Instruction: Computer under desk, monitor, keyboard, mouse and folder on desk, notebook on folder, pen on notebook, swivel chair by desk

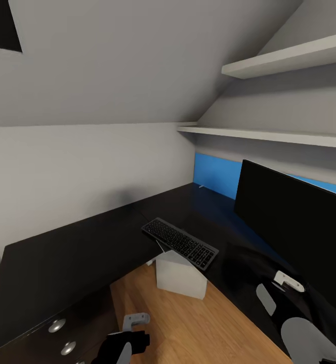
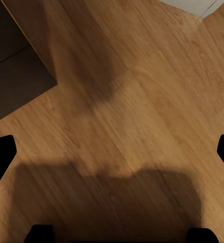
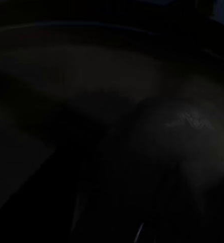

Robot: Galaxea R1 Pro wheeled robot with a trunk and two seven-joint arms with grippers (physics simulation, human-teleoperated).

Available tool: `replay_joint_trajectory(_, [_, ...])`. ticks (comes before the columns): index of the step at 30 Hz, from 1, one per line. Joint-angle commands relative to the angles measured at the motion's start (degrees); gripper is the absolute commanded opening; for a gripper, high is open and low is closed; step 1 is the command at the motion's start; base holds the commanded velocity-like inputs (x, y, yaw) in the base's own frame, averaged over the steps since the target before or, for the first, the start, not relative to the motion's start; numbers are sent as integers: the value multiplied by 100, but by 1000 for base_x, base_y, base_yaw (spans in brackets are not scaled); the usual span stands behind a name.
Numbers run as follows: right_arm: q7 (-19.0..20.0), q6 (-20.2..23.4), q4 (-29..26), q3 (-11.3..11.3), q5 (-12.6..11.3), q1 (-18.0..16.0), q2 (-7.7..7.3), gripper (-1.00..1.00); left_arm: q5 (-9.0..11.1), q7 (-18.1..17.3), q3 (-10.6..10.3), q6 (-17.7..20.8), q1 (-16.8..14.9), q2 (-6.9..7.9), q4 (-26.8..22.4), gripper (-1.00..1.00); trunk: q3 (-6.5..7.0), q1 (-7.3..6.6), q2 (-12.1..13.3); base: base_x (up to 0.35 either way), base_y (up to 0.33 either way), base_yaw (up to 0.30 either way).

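**Desk corner with keyboard, monitor and tower**

The glossy black L-shaped desk (image 1: 77,253) fills the frame's middle, its silver-knobbed drawers at lower left and blue back panel at centre right. The dark keyboard (image 1: 179,242) lies flat near the desk's inner corner. The black monitor (image 1: 294,222) stands at right. The white-grey computer (image 1: 180,277) sits below the keyboard, on the wooden floor.
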Motion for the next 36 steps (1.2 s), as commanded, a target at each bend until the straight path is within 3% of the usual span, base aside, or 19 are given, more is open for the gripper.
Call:
replay_joint_trajectory(1, [-10, 9, -31, 4, -26, -1, 24, -100, 60, 54, -11, 15, -3, 2, -7, 100, -7, 0, -4, 0, 0, 0])
replay_joint_trajectory(9, [-13, -6, -291, 46, 24, 12, 210, -100, 55, 55, -13, 10, -3, 2, -6, 100, -7, 0, -4, 0, 0, 0])
replay_joint_trajectory(12, [-18, 7, -833, 74, 189, 60, 397, -100, 55, 55, -17, 7, -3, 0, -6, 100, -7, 0, -4, 0, 0, 0])
replay_joint_trajectory(14, [-24, 29, -1135, 93, 425, 186, 550, -100, 55, 55, -19, 6, -3, 0, -6, 100, -7, 0, -4, 0, 0, 0])
replay_joint_trajectory(21, [-40, 145, -1300, 129, 666, 290, 830, -100, 55, 55, -19, -106, -3, 0, 24, 100, -7, 0, -4, 0, 0, 0])
replay_joint_trajectory(26, [-52, 875, -1463, 201, 681, 297, 974, -100, 44, 55, -27, -167, -3, -4, 198, 100, -7, 0, -4, 0, 0, 0])
replay_joint_trajectory(30, [-360, 1393, -2110, 227, 681, 425, 1248, -100, 40, 54, -38, -174, -3, -3, 302, 100, -7, 0, -4, 0, 0, 0])
replay_joint_trajectory(32, [-530, 1671, -2448, 489, 677, 487, 1384, -100, 31, 55, -48, -211, -6, -6, 391, 100, -7, 0, -4, 0, 0, 0])
replay_joint_trajectory(36, [-746, 1942, -2913, 875, 658, 503, 1452, -100, 29, 55, -49, -232, -4, -2, 415, 100, -7, 0, -4, 0, 0, 0])
